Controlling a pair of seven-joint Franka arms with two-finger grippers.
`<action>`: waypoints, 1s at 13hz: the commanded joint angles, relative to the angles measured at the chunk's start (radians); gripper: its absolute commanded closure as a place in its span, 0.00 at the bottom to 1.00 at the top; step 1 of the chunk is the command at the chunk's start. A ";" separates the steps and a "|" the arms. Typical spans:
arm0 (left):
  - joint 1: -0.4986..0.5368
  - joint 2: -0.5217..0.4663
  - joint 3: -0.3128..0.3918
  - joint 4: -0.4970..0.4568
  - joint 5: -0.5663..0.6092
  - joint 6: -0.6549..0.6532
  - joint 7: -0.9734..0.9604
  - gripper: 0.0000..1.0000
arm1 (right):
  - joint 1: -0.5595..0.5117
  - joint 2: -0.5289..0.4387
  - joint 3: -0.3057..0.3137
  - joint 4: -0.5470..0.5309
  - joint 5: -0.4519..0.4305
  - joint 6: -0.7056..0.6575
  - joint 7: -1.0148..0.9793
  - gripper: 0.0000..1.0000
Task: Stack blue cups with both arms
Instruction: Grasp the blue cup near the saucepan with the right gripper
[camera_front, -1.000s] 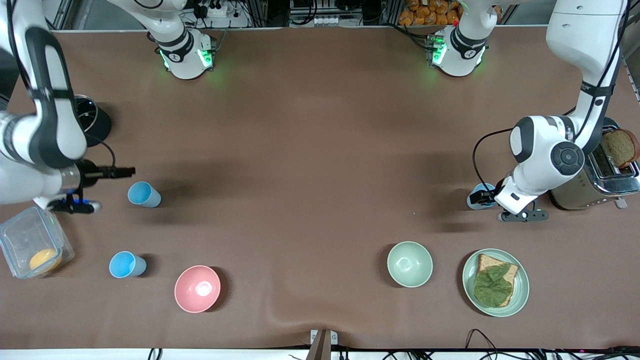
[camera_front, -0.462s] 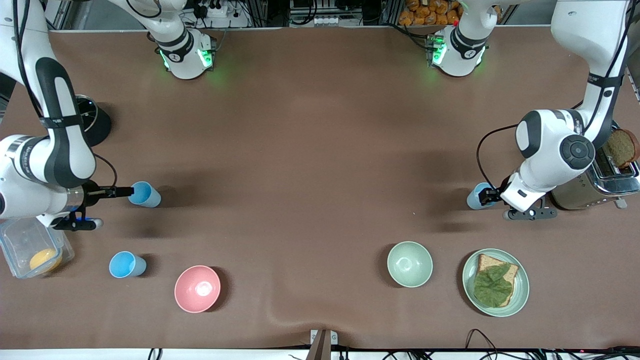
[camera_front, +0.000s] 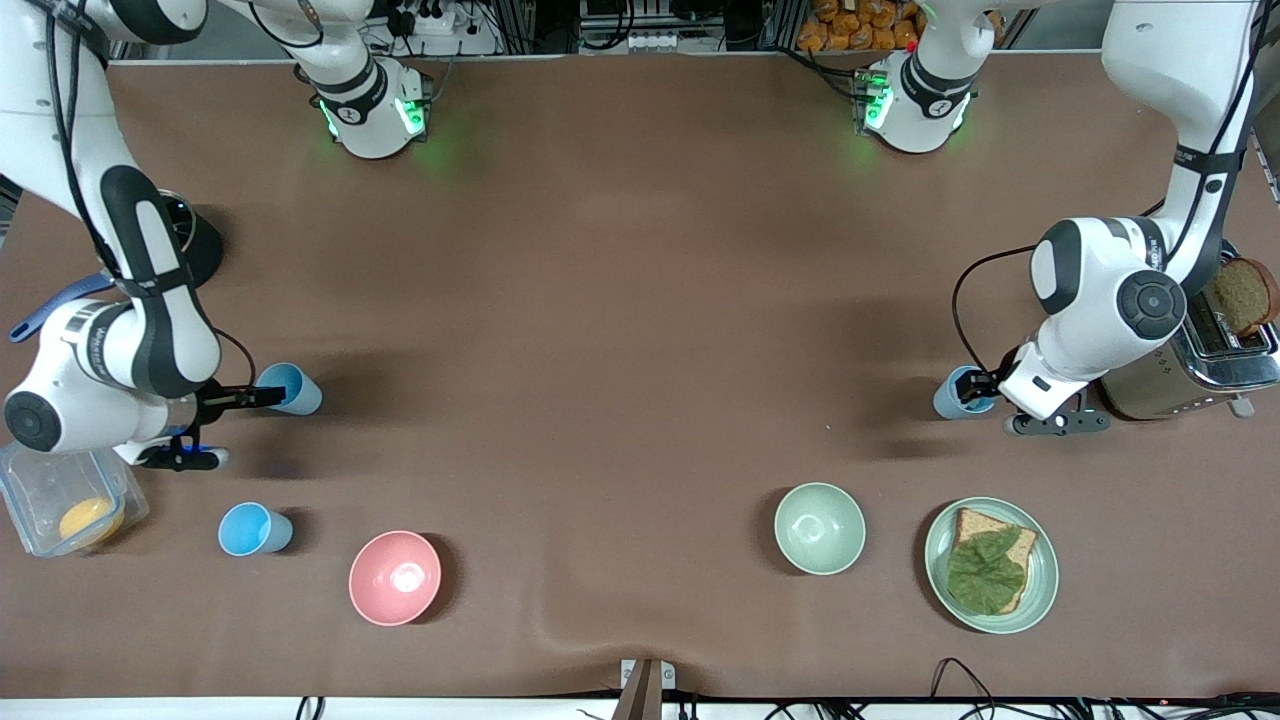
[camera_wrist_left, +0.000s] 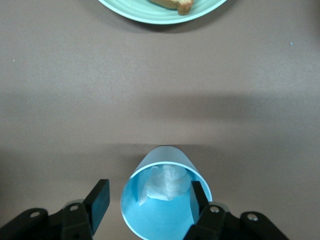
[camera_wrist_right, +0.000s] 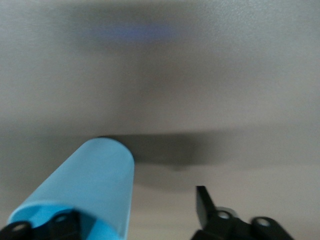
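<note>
One grey-blue cup (camera_front: 298, 390) stands toward the right arm's end of the table. My right gripper (camera_front: 255, 398) is low beside it and open. In the right wrist view the cup (camera_wrist_right: 95, 180) is at one finger, off-centre between the jaws of the right gripper (camera_wrist_right: 132, 215). The other grey-blue cup (camera_front: 952, 396) stands beside the toaster. My left gripper (camera_front: 982, 390) is at it and open. In the left wrist view one finger (camera_wrist_left: 101, 199) is outside the cup (camera_wrist_left: 160, 225) and the other is over its mouth. A pale crumpled patch shows inside.
A brighter sky-blue cup (camera_front: 255, 528) and a pink bowl (camera_front: 395, 577) are nearer the camera. So are a green bowl (camera_front: 820, 527) and a green plate (camera_front: 1040, 590) with bread and a leaf. A toaster (camera_front: 1190, 365) and a clear container (camera_front: 40, 480) stand at the table's ends.
My right arm has swung nearer the camera and brought its gripper down to the cup's rim. My left gripper has shifted slightly at its cup.
</note>
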 joint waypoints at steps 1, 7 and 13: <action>0.017 -0.010 -0.002 -0.017 -0.005 -0.008 0.040 0.28 | -0.036 -0.010 0.021 -0.018 0.068 0.005 -0.022 1.00; 0.045 0.020 -0.006 -0.014 -0.016 0.000 0.086 0.98 | -0.023 -0.022 0.025 -0.015 0.076 -0.047 -0.013 1.00; 0.040 0.001 -0.080 0.024 -0.020 -0.006 0.009 1.00 | -0.024 -0.020 0.033 -0.018 0.077 -0.055 -0.016 1.00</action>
